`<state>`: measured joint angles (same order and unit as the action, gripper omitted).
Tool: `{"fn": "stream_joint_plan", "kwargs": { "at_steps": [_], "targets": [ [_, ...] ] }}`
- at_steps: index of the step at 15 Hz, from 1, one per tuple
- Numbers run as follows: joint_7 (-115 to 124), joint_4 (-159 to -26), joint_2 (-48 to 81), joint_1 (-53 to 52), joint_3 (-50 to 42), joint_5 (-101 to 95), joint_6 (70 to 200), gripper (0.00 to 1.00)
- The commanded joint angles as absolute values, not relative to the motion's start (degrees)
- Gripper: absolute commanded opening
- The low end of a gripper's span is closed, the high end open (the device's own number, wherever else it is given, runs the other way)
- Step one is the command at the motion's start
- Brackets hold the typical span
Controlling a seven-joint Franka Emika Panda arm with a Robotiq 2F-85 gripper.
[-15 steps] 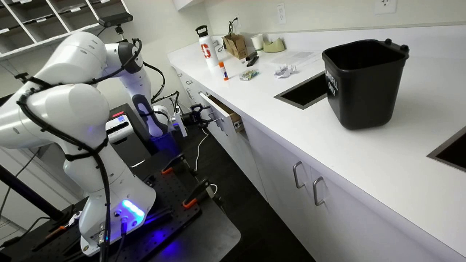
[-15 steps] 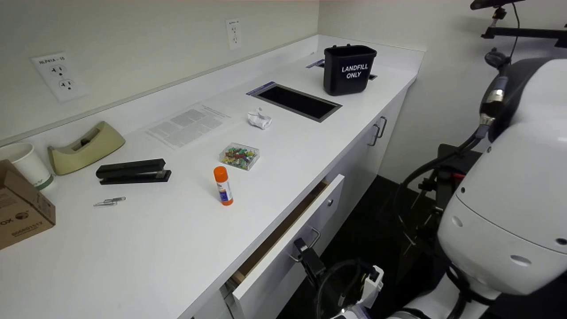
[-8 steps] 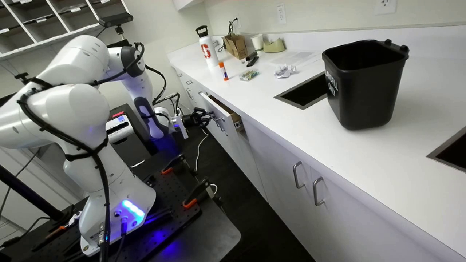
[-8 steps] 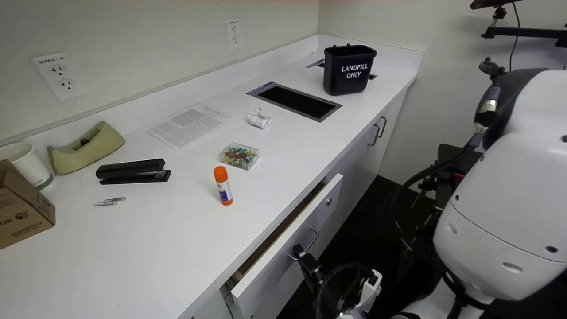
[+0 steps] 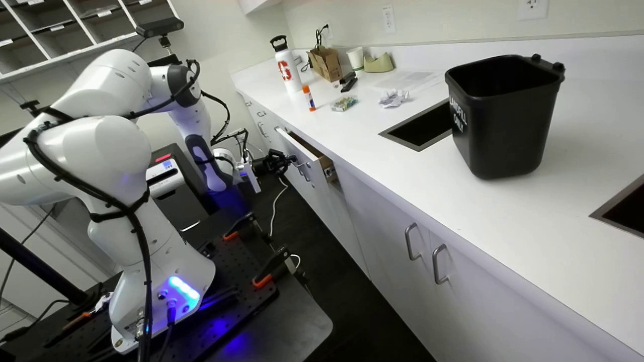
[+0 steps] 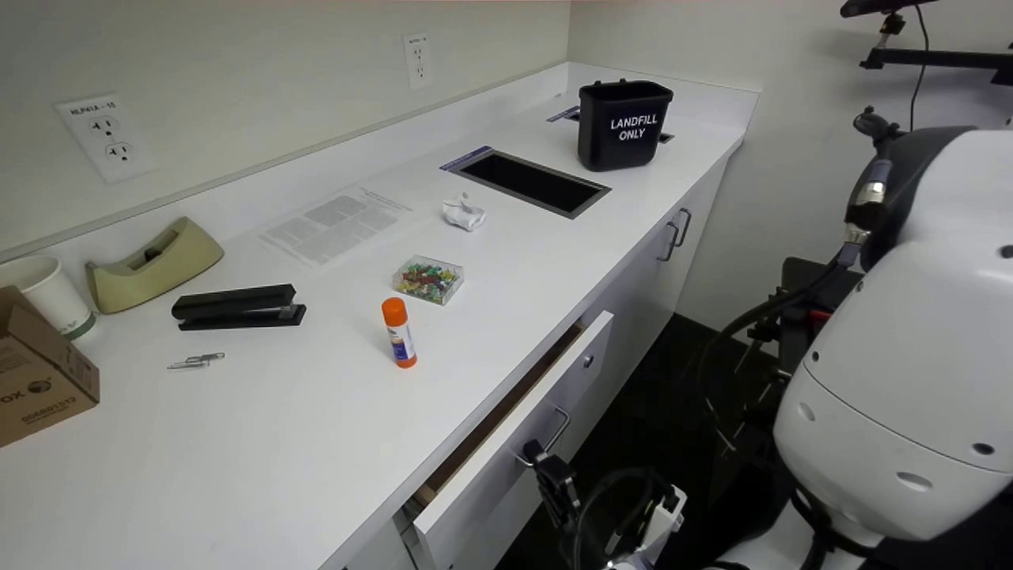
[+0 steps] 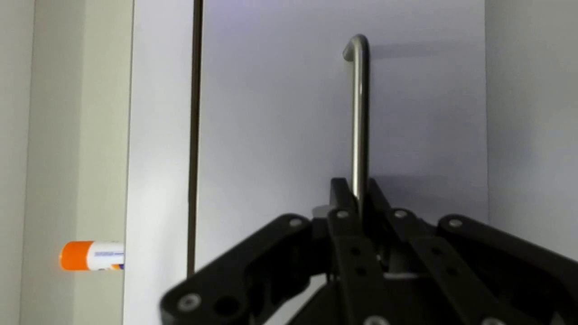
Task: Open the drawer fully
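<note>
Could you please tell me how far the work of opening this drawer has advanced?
Done: the drawer is partly out, its wooden side visible in an exterior view. In hand: the tool is closed on the metal bar handle in the wrist view. Left: probably more pulling, since only a narrow opening shows beside the countertop; its full travel is not visible.

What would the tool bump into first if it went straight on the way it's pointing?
Most likely the white drawer front, just behind the bar handle that the tool is closed on. How much gap is left is hard to judge.
</note>
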<state>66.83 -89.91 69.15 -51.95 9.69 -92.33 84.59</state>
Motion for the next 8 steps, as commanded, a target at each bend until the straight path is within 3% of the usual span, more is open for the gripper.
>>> {"fn": "stream_joint_plan", "kwargs": {
  "at_steps": [1, 8],
  "targets": [
    [70.23, -88.7, 71.1, -53.83, 12.33, -91.68, 79.96, 0.02],
    [76.89, -87.52, 73.69, -59.47, 18.06, -83.53, 68.79, 0.03]
  ]
}}
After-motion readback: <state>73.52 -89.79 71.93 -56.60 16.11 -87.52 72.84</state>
